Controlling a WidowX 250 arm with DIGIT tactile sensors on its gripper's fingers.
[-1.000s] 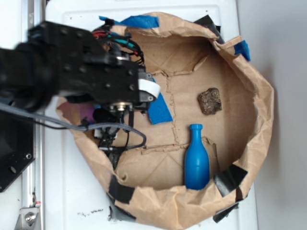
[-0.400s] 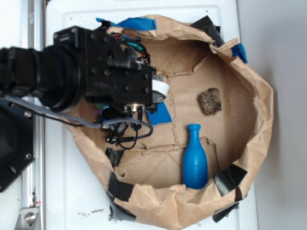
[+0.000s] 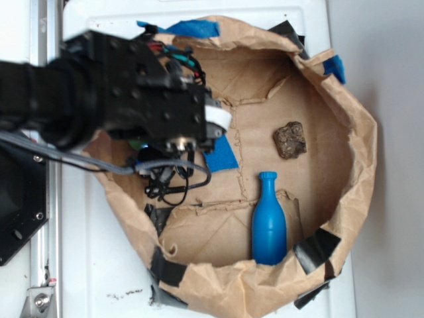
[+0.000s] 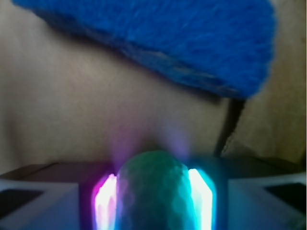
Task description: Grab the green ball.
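In the wrist view the green ball (image 4: 156,191) sits between the two glowing inner faces of the hand (image 4: 156,201), which is closed in against its sides (contact looks snug, though the frame is blurred). The blue fuzzy cloth (image 4: 158,43) lies just beyond the ball on the brown paper floor. In the exterior view the arm (image 3: 99,99) covers the ball at the left side of the paper-walled basin (image 3: 358,132); relative to the arm, the cloth (image 3: 222,156) peeks out at its right edge, the blue bottle (image 3: 268,222) and the brown rock (image 3: 290,139) lie well apart to the right with open floor between, and the crumpled left wall stands close beside the arm on the white bench (image 3: 99,265).
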